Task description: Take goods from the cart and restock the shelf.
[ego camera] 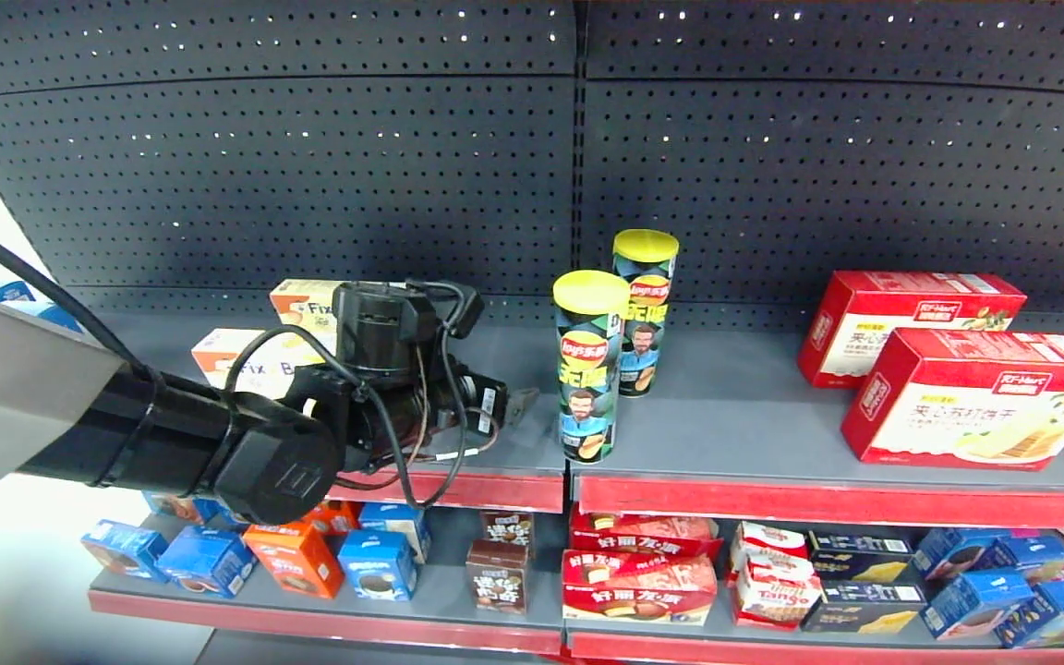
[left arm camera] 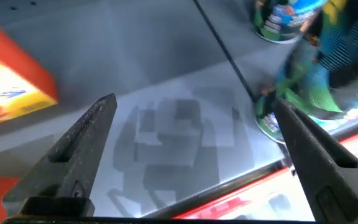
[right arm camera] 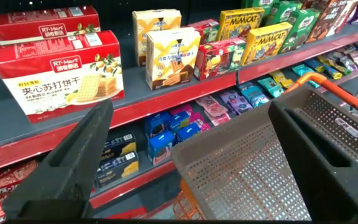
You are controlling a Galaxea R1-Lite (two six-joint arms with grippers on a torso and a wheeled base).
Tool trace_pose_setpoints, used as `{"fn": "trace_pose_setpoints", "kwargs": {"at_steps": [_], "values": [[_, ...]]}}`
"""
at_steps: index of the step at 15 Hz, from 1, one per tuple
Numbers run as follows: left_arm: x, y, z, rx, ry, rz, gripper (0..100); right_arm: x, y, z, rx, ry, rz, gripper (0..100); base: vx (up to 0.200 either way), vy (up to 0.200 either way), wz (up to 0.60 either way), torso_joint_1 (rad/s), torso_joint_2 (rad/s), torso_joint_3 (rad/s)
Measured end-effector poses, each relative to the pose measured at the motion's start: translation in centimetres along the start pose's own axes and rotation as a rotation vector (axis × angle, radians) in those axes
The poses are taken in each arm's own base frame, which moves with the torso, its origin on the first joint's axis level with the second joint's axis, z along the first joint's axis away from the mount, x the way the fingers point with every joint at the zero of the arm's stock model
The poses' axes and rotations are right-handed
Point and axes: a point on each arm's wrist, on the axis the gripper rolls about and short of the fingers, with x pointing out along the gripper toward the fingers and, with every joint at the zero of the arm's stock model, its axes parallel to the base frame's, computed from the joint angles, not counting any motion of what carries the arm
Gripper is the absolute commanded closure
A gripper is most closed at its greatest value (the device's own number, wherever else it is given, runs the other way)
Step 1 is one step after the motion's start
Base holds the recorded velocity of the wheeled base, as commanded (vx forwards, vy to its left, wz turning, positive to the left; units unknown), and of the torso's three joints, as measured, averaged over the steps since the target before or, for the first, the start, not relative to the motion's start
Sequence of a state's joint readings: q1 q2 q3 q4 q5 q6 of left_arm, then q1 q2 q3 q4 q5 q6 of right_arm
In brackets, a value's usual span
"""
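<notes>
— Where is the left pincer (left arm camera: 192,109)?
— Low over the grey shelf (ego camera: 735,416), close to its red front edge. Its jaws are spread wide with nothing between them.
— And the chips?
— Two tall cans with yellow lids stand upright on that shelf. The front can (ego camera: 587,369) is near the edge, and the back can (ego camera: 645,314) stands just behind it, a little to the robot's right.
— Is the pincer touching either?
— In the head view one fingertip is just beside the base of the front can, with a small gap showing.
— What else is on that shelf?
— Two orange-and-white boxes (ego camera: 306,300) are behind the left arm. Two red boxes (ego camera: 975,397) lie well off to the right, one in front of the other.
— And the right pincer (right arm camera: 191,109)?
— It is also wide open and holding nothing. It hangs above the cart (right arm camera: 241,168), a grey perforated basket with an orange handle.
— Below?
— A lower shelf (ego camera: 444,605) carries small boxes (ego camera: 377,563) in blue, orange, brown and red.
</notes>
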State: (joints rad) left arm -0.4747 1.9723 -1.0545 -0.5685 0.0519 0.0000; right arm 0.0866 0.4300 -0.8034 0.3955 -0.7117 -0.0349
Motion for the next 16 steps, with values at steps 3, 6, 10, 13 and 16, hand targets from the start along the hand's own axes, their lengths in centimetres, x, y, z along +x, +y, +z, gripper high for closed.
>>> {"fn": "trace_pose_setpoints", "kwargs": {"at_steps": [3,6,10,13,16], "values": [[0.6,-0.3,-0.3,0.003,0.01,-0.001,0,0.0,0.0,-0.1,-0.001,0.001,0.0,0,0.0,0.0,0.0,0.0,0.0,0.0],[1.4,-0.9,-0.5,0.007,0.013,-0.013,0,-0.1,0.0,-0.2,-0.001,0.002,-0.003,0,0.0,0.0,0.0,0.0,0.0,0.0],[2.6,-2.2,-0.4,0.011,0.004,-0.02,0,-0.2,-0.1,-0.1,0.002,-0.003,-0.004,0,0.0,0.0,0.0,0.0,0.0,0.0],[3.2,-2.5,-0.7,0.013,0.01,-0.024,0,-0.2,-0.2,-0.1,0.004,-0.005,-0.005,0,0.0,0.0,0.0,0.0,0.0,0.0],[3.6,-2.7,-0.9,0.015,0.013,-0.024,0,-0.3,-0.3,-0.3,0.005,-0.005,-0.007,0,0.0,0.0,0.0,0.0,0.0,0.0]]}}
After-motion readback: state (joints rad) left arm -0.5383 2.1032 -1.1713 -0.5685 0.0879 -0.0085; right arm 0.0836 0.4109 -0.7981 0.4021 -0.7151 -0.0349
